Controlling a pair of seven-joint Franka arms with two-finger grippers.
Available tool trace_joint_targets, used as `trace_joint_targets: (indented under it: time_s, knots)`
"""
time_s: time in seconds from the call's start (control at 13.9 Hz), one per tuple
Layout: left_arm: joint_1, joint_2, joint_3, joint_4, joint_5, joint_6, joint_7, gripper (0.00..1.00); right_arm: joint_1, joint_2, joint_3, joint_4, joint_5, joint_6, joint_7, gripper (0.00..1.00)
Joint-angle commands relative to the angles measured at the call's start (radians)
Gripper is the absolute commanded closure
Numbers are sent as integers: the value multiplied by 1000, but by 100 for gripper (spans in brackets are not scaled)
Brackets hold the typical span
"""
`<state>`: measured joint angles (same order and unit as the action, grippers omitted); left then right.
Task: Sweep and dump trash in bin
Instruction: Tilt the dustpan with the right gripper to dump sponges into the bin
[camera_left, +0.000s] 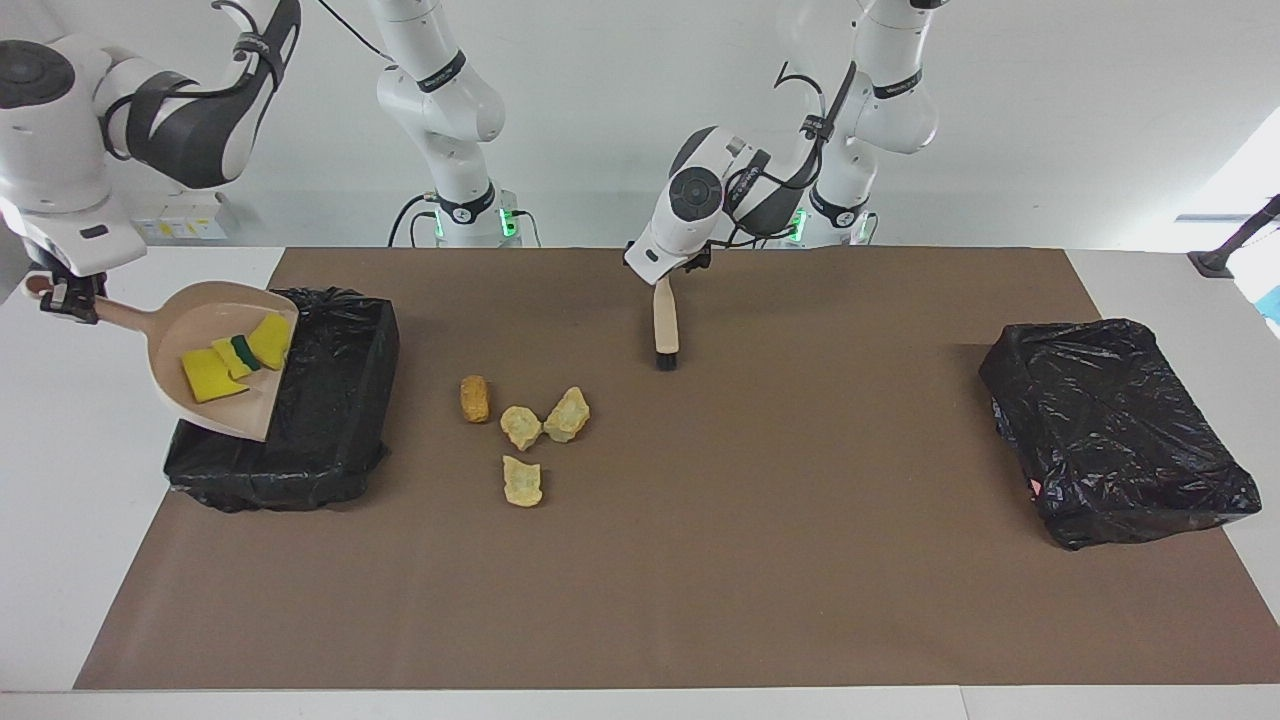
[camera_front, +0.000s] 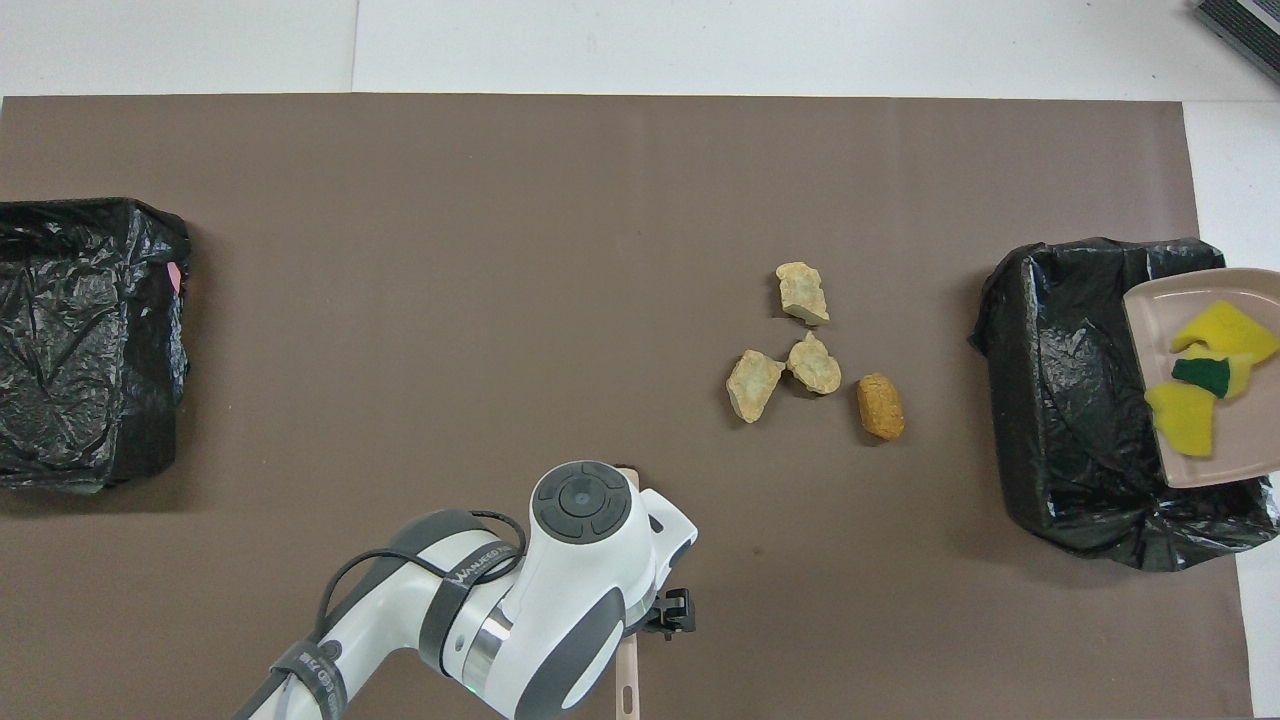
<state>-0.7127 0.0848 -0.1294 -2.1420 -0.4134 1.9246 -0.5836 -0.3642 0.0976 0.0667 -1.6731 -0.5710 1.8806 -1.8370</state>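
My right gripper (camera_left: 62, 297) is shut on the handle of the beige dustpan (camera_left: 190, 322), which hangs tilted over the bin (camera_left: 335, 400), above the rim at the right arm's end of the table. Three yellow sponge bits of trash (camera_left: 230, 358) lie in the pan (camera_front: 1245, 450). Several tan lumps of trash (camera_left: 522, 428) lie on the brown mat beside the bin (camera_front: 1070, 400). My left gripper (camera_left: 668, 272) is at the handle of the beige brush (camera_left: 665, 320), whose black bristles touch the mat; the hand hides the grip.
A second black-lined bin (camera_left: 1120, 430) stands at the left arm's end of the table. The brown mat (camera_left: 760, 560) covers most of the white table.
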Motion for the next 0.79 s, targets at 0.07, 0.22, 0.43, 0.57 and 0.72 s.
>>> trace_joint_targets:
  time_s: [0.07,0.22,0.43,0.57,0.72]
  knots:
    - [143,-34,5,158,109,-186,13,0,63,-22,1,-19,-171,-63,65,100]
    - [176,-48,10,226,218,-251,14,0,64,-44,1,-19,-220,-80,67,100]
    - [292,-82,25,312,323,-291,78,0,62,-93,4,-17,-244,-87,53,100]
    - [396,-97,49,358,344,-338,193,0,64,-119,5,-16,-227,-103,51,100]
    - [439,-97,97,422,428,-398,368,0,64,-118,22,-8,-176,-121,79,100]
